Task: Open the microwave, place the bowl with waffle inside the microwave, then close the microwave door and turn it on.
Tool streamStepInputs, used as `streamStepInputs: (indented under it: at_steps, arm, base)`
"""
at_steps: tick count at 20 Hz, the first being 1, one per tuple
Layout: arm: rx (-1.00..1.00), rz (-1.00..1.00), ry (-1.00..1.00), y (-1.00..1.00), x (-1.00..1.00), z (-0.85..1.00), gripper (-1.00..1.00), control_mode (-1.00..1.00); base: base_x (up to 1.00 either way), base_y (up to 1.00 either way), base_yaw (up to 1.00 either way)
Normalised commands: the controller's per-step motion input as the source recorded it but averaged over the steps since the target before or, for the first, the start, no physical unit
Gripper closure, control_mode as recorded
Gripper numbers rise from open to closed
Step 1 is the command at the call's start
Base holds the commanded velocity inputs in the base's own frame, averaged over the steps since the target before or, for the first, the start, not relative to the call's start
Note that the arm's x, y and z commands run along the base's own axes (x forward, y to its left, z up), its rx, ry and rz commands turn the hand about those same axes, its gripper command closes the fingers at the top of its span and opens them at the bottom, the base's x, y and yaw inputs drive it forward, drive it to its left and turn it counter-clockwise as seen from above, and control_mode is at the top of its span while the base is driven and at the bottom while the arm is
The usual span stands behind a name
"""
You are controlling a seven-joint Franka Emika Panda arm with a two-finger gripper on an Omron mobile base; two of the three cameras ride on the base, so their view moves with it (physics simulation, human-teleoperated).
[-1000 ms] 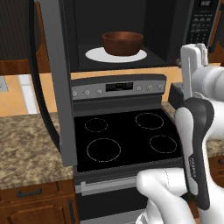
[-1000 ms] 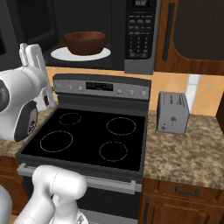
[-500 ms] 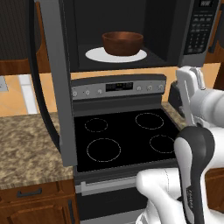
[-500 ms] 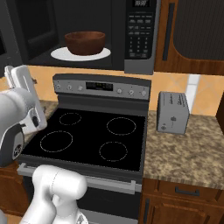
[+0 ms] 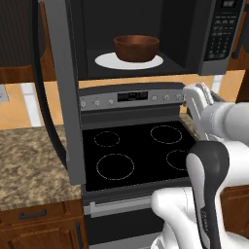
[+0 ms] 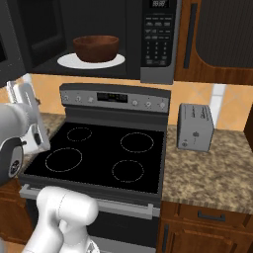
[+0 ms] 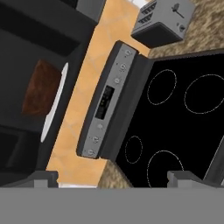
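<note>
1. The bowl (image 5: 136,47) sat on the white turntable plate (image 5: 108,62) inside the microwave (image 6: 157,39), so the placing step looked done; the waffle could not be made out inside the bowl.
2. The microwave door (image 5: 62,87) stood swung wide open at the left, its edge hanging over the stove (image 5: 131,151). Closing it was, I judged, the step in hand.
3. The gripper (image 7: 111,177) was spread wide and held nothing; its two fingertips (image 7: 43,177) framed the stove's control panel.
4. Next, the arm would need to reach round behind the open door and push it shut, then press a button on the panel (image 6: 157,42).
5. Compared with a second before, the hand had dropped from beside the microwave opening to stove-panel height and pulled back; bowl and door were unchanged.
</note>
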Motion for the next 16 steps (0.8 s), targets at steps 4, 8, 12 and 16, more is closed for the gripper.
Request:
streamStepInputs:
  at_steps: [4,8,12,16]
  arm:
    - [-0.10,0.00,-0.04,0.57,0.21,-0.70,-1.00,-1.00]
    - [-0.04,0.00,-0.05,0.26,0.50,-0.68,-1.00,-1.00]
    - [0.00,0.02,-0.07,0.00,0.86,-0.65,-1.00,-1.00]
    - [-0.09,0.06,-0.13,0.26,0.58,-0.72,-1.00,-1.00]
  base:
    - [0.00,0.00,0.00]
    - [0.00,0.00,0.00]
    - [0.00,0.00,0.00]
    - [0.00,0.00,0.00]
